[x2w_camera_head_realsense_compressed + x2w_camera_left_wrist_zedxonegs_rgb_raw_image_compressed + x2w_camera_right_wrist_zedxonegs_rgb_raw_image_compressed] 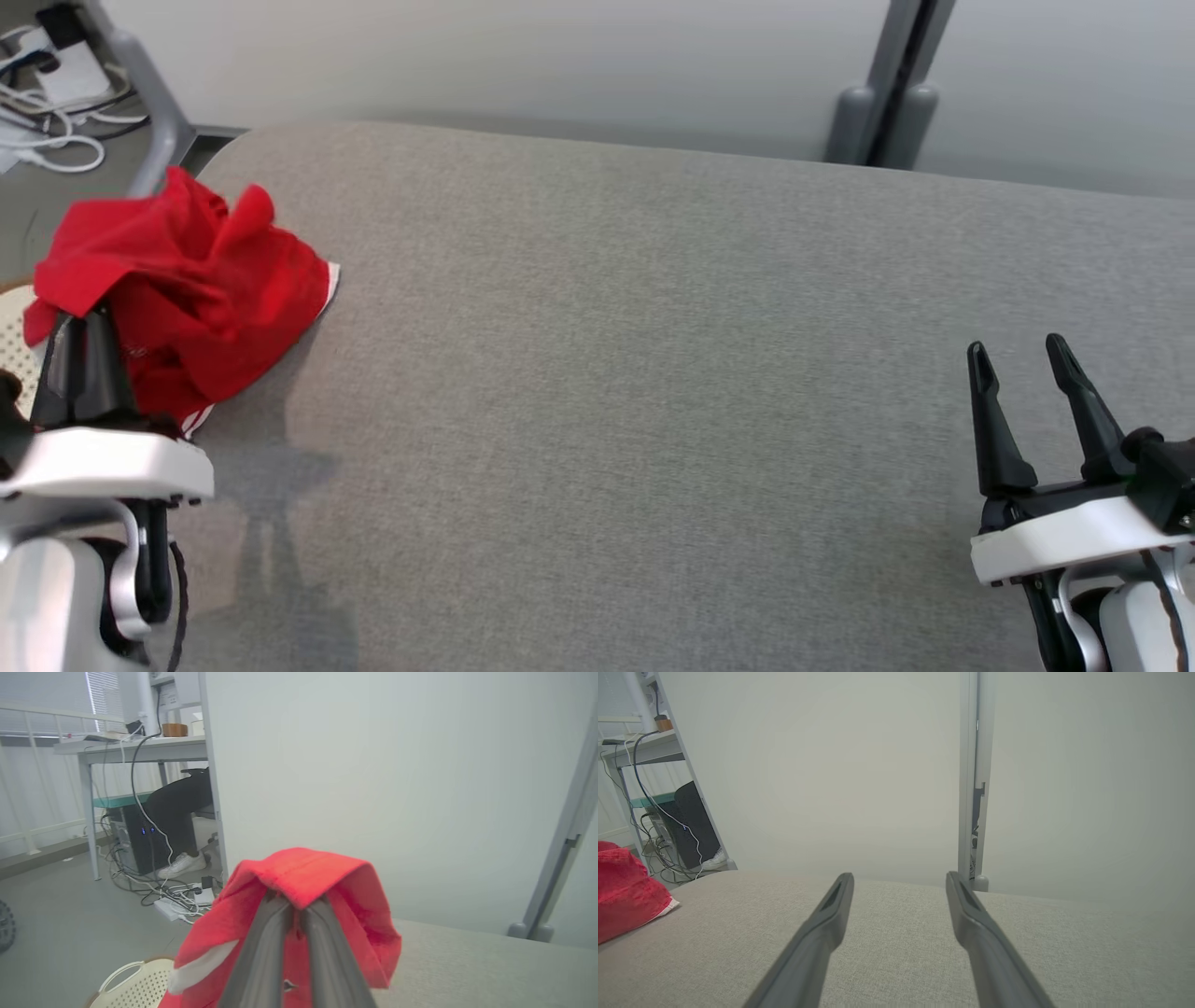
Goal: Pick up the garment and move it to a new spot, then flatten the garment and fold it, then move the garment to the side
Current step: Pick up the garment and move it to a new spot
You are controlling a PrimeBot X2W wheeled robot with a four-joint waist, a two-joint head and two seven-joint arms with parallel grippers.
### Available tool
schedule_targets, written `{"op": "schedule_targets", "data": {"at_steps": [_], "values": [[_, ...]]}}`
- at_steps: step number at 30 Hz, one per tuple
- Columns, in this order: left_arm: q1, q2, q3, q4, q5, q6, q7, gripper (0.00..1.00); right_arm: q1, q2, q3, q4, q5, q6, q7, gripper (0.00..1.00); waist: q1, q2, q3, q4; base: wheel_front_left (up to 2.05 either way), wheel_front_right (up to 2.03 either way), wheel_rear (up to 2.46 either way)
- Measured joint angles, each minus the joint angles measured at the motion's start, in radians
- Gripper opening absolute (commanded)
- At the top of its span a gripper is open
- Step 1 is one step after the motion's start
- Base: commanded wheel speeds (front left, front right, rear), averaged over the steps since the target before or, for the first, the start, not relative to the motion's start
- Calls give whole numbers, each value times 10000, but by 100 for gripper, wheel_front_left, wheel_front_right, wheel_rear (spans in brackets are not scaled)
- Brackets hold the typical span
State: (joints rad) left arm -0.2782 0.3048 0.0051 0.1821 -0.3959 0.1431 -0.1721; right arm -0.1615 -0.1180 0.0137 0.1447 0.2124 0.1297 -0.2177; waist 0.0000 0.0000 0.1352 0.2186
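The red garment [205, 289] sits bunched at the grey desk's [653, 392] left edge, with no clear long axis and its white-trimmed hem toward the centre. The left gripper [82, 341] pinches its upper fold. The right gripper [1018, 353] hangs spread, well apart.

Open passage over the grey tabletop [653, 420]; red garment [187, 289] bunched at its left edge.
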Motion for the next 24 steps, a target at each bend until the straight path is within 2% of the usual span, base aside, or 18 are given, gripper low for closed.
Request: {"op": "schedule_targets", "data": {"at_steps": [6, 12, 17, 24], "values": [[1078, 82, -199, -2723, 364, 506, 715, 0, 88, 82, -4, -77, 12, -2, 2, 100, 0, 0, -200, -506, 0, 0, 0], [1136, 125, -744, -4174, 648, 589, 1250, 0, 175, 157, -12, -316, 12, -2, 21, 100, 0, 0, -259, -1149, 0, 0, 0], [733, -119, -1856, -4646, 800, 173, 1655, 0, 68, 261, 151, -560, 73, -2, 50, 100, 0, 0, -93, -2005, 0, 0, 0], [-462, -750, -3507, -4136, 970, -617, 2036, 0, -163, 431, 234, -681, 176, -2, -40, 100, -1, 0, 472, -3185, 0, 0, 0]]}}
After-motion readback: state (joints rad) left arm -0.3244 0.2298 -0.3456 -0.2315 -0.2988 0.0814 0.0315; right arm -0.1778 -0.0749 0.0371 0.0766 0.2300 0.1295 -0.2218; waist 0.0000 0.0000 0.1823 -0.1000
